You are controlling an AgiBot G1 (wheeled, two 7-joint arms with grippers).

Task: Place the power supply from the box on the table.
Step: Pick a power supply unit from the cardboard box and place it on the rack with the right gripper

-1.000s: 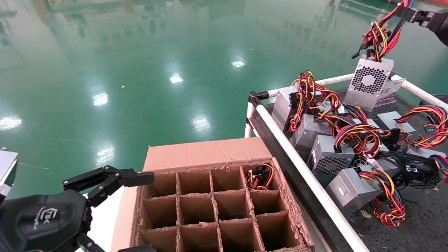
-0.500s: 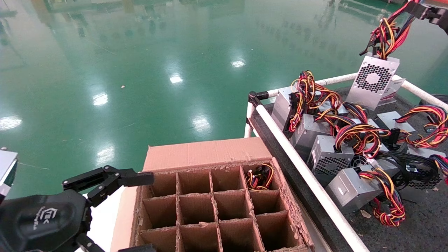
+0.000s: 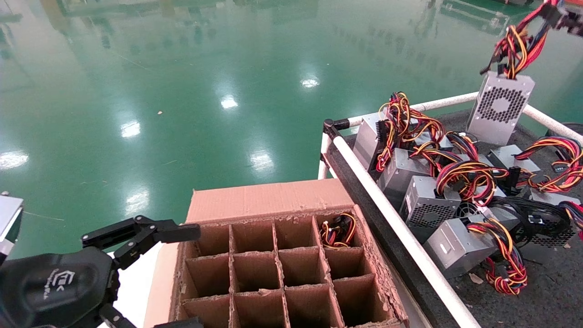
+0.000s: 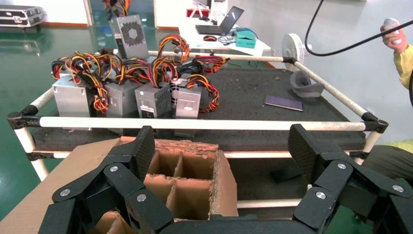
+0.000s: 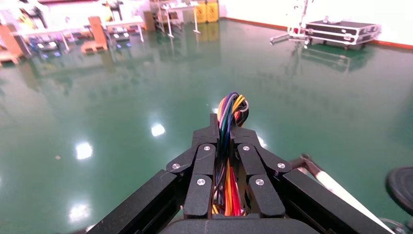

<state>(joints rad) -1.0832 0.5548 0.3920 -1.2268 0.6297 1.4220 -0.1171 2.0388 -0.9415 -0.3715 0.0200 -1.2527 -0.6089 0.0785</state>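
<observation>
The power supply (image 3: 500, 107) dangles by its wires above the table's (image 3: 546, 291) far rail from the clamped right tool (image 5: 226, 161), so it may swing or apparently slip free.

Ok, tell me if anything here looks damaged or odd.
The box has ragged, chewed divider edges. The power supply dangles by its wires from the right end effector, tilted above the table rail.
</observation>
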